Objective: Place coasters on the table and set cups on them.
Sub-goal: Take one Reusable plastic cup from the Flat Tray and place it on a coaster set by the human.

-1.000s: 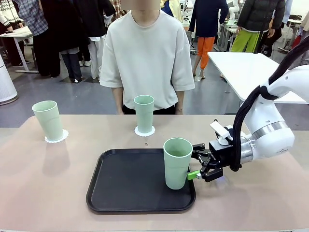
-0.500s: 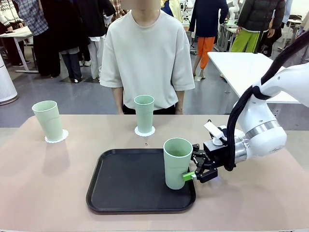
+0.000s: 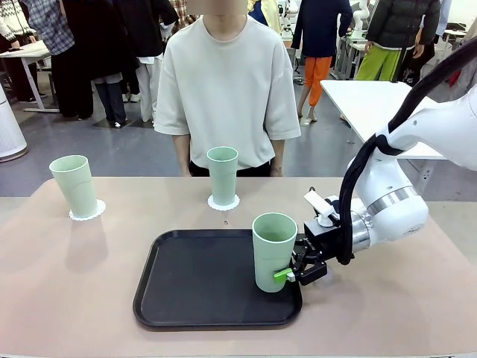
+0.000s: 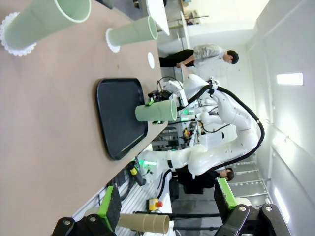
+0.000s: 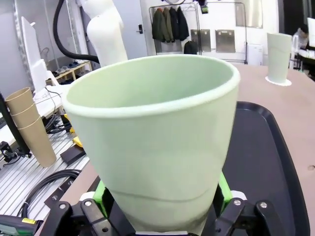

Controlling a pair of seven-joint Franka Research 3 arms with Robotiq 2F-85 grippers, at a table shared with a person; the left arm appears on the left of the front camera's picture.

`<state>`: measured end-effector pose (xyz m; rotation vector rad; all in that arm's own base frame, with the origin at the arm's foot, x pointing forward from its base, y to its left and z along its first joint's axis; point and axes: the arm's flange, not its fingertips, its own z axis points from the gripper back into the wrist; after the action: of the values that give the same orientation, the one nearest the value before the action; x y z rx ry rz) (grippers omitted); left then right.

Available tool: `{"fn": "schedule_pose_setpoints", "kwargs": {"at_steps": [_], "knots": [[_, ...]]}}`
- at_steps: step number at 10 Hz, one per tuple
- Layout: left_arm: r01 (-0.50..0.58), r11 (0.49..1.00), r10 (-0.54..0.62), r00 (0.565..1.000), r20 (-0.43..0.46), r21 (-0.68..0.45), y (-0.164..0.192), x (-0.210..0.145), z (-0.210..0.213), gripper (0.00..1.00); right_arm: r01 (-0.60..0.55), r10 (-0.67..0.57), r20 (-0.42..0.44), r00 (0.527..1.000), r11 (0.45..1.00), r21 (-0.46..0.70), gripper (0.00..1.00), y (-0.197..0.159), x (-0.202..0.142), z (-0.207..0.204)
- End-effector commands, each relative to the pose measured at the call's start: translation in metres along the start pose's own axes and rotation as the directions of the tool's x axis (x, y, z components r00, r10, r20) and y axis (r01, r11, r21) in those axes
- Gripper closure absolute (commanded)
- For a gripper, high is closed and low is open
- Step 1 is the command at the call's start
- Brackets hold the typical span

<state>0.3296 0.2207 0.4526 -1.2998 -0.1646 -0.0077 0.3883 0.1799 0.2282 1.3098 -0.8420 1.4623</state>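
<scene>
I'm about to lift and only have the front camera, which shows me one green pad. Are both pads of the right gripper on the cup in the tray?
Observer: Not yet. The right wrist view shows a green pad on each side of the cup, low on its wall, with the right gripper still closing on it.
Operator: Where does it go? I see no free coaster.
Observer: The left wrist view shows a bare coaster on the table, to the right of the tray, toward the person's side.
Operator: Is the left arm in the way?
Observer: It doesn't look so. Its own view shows the left gripper open and empty, well back from the tray.
</scene>
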Motion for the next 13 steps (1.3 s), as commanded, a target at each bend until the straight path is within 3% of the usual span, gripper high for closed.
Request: {"fn": "schedule_pose_setpoints", "kwargs": {"at_steps": [1,2,3,5,6,8,13], "knots": [[0.007,1.0,-0.007,1.0,0.004,-0.009,-0.002,-0.001,0.001,0.0,-0.052,0.052,0.014,0.999,0.998,0.022,0.58,-0.004,-0.005,-0.004],[0.007,1.0,-0.007,1.0,0.004,-0.009,-0.002,-0.001,0.001,0.0,-0.055,0.054,0.012,0.998,0.998,0.023,0.94,-0.004,-0.005,-0.003],[0.007,1.0,-0.007,1.0,0.004,-0.009,-0.002,-0.001,0.001,0.0,-0.054,0.054,0.013,0.998,0.998,0.023,1.0,-0.004,-0.005,-0.003],[0.007,1.0,-0.007,1.0,0.004,-0.009,-0.002,-0.001,0.001,0.0,-0.054,0.054,0.006,0.999,0.998,0.027,1.0,-0.004,-0.006,-0.001],[0.007,1.0,-0.007,1.0,0.004,-0.009,-0.002,-0.001,0.001,0.0,-0.047,0.047,0.015,0.999,0.999,0.013,0.76,-0.004,-0.004,-0.001],[0.007,1.0,-0.007,1.0,0.004,-0.009,-0.002,-0.001,0.001,0.0,0.035,-0.034,0.061,0.998,0.999,-0.021,0.76,0.003,0.022,0.005],[0.007,1.0,-0.007,1.0,0.004,-0.009,-0.002,-0.001,0.001,0.0,0.066,-0.066,0.006,0.998,0.991,-0.118,0.76,0.019,0.146,0.017]]}}
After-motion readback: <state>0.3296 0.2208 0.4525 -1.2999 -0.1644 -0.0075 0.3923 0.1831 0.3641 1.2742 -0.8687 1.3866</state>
